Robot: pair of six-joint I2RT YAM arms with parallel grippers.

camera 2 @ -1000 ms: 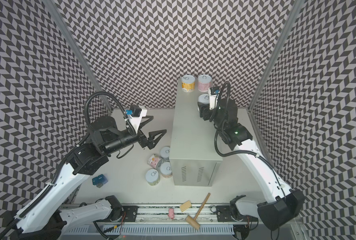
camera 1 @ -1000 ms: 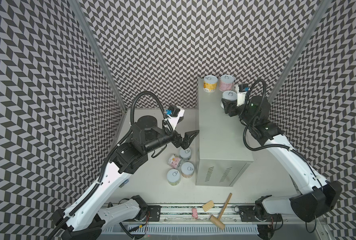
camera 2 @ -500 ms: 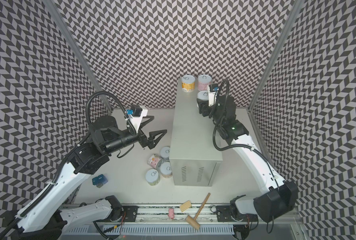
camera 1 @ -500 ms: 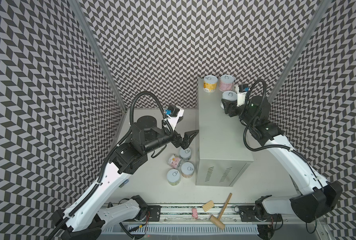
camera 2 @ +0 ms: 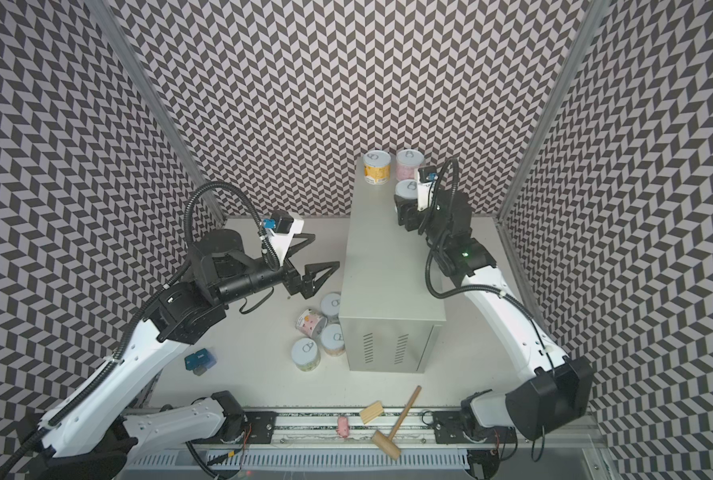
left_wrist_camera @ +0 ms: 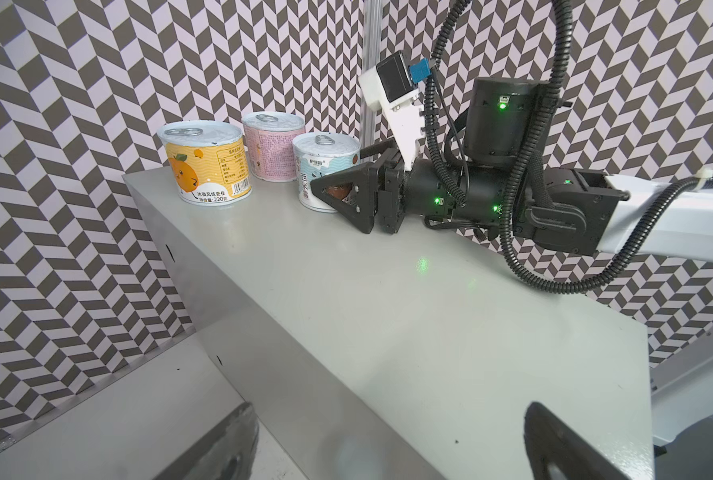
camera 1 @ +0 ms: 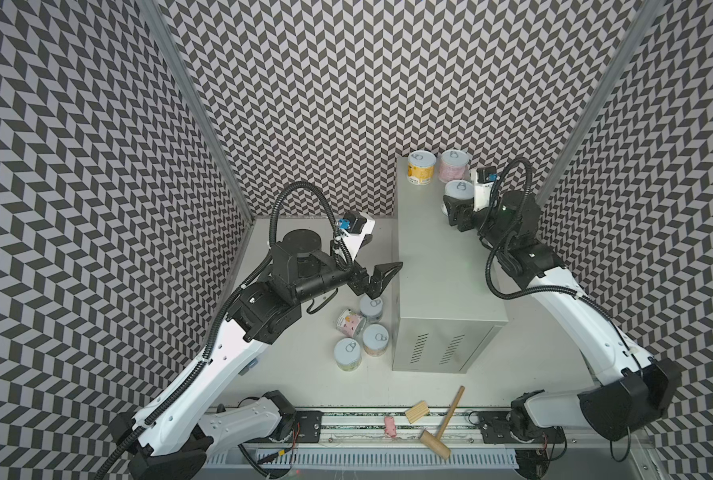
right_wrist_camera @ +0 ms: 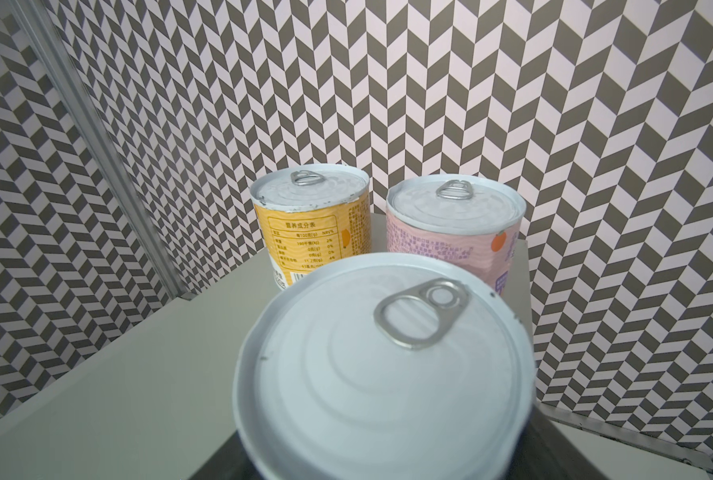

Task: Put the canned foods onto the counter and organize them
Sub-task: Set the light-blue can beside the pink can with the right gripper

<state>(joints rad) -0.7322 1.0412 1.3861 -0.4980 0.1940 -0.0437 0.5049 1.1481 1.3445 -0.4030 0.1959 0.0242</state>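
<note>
at the far edge of the surface [camera 1: 442, 270], the right claw [camera 1: 454, 203] clamps the light blue can [camera 1: 458, 189] beside yellow can [camera 1: 421, 168] and pink can [camera 1: 453, 164]; left claw [camera 2: 325, 250] gapes apart.

Clasping the light blue can [left_wrist_camera: 325, 145] with the right gripper [left_wrist_camera: 334, 176] atop the counter [left_wrist_camera: 388, 291], six o'clock from the pink can [left_wrist_camera: 271, 153], five o'clock from the yellow can [left_wrist_camera: 205, 166].

Two cans [camera 1: 421, 168] stand at the counter's [camera 1: 438, 266] back edge, a third can [camera 1: 458, 190] just before them. Four more [camera 1: 348, 353] cluster on the tabletop [camera 1: 305, 374], left of the counter.
</note>
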